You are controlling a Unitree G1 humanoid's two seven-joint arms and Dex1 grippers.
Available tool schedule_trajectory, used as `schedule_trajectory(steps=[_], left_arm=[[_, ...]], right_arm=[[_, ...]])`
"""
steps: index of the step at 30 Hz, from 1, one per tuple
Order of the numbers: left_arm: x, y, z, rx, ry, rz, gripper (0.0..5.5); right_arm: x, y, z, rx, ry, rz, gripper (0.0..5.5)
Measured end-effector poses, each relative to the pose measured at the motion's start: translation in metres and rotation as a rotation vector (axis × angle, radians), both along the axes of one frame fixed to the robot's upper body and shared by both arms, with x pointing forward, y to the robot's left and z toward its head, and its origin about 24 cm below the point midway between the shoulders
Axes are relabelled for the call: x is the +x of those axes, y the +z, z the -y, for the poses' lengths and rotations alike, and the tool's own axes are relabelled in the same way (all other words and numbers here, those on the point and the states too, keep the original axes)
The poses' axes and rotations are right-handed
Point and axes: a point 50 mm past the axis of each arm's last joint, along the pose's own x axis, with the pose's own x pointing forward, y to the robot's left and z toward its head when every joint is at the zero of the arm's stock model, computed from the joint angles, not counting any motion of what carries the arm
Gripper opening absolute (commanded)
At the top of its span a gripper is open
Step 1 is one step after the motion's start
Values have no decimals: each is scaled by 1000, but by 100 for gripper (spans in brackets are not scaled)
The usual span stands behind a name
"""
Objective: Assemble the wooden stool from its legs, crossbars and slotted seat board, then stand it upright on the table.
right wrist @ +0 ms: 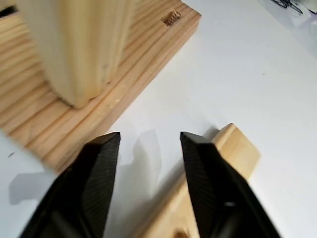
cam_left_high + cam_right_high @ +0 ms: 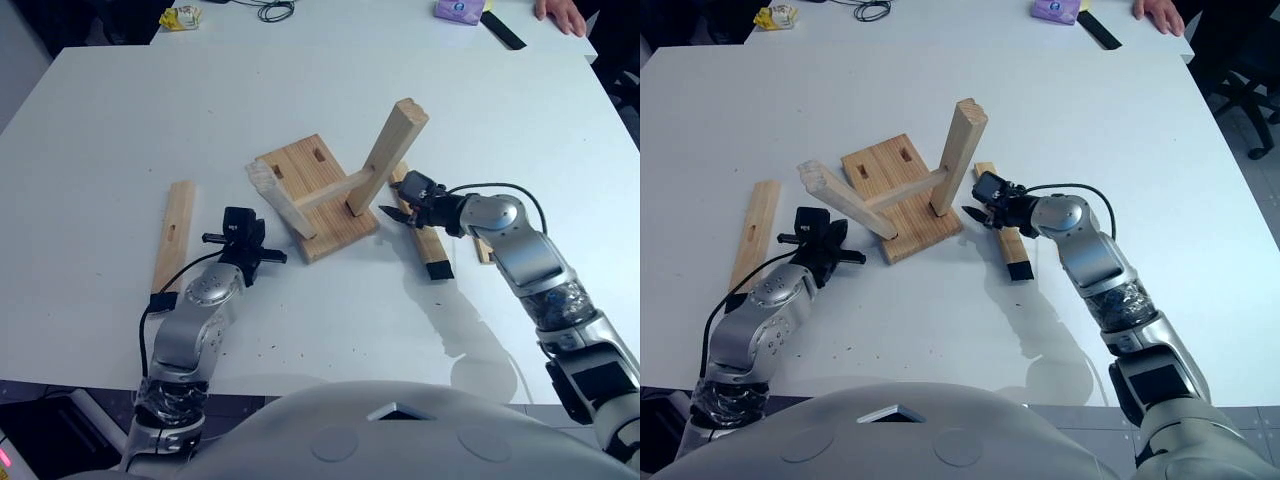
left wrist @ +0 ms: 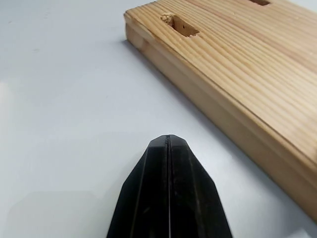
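Yellow pkt (image 2: 182,16), purple pkt (image 2: 460,10), far side

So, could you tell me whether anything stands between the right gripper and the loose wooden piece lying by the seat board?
Nothing visible does. The open right gripper hangs just over the black-tipped pale wooden piece. The upright wooden leg stands just beyond, on the slotted seat board.

The left gripper (image 3: 168,144), fingers pressed together, hovers over the table (image 3: 64,99) near the slotted seat board (image 3: 237,74)
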Motion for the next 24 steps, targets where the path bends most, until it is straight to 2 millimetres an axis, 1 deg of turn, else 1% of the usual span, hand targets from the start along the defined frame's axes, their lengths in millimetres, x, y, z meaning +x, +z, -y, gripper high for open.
schedule_trajectory(steps=[2, 4, 7, 11, 14, 16, 21, 24], left_arm=[[10, -3, 7, -11, -46, 1, 0], [23, -6, 9, -18, -106, 9, 0], [37, -8, 8, -35, -214, 7, 0], [46, -6, 1, -32, -336, -8, 0], [51, -4, -11, -33, -398, -11, 0], [56, -5, -24, -39, -468, -11, 0], [79, -6, -47, -40, -536, 7, 0], [92, -6, -56, -46, -509, 25, 0]], right_arm=[[-2, -9, -11, 8, 5, -25, 131], [-5, -13, -15, 4, 10, -37, 100], [-12, -11, -11, -13, 18, -56, 96], [-24, -6, -13, -16, 39, -105, 96], [-38, -4, -25, 6, 88, -160, 96], [-45, -4, -35, 31, 90, -192, 96], [-49, -5, -56, 105, 91, -263, 96], [-51, -1, -66, 148, 122, -291, 96]])
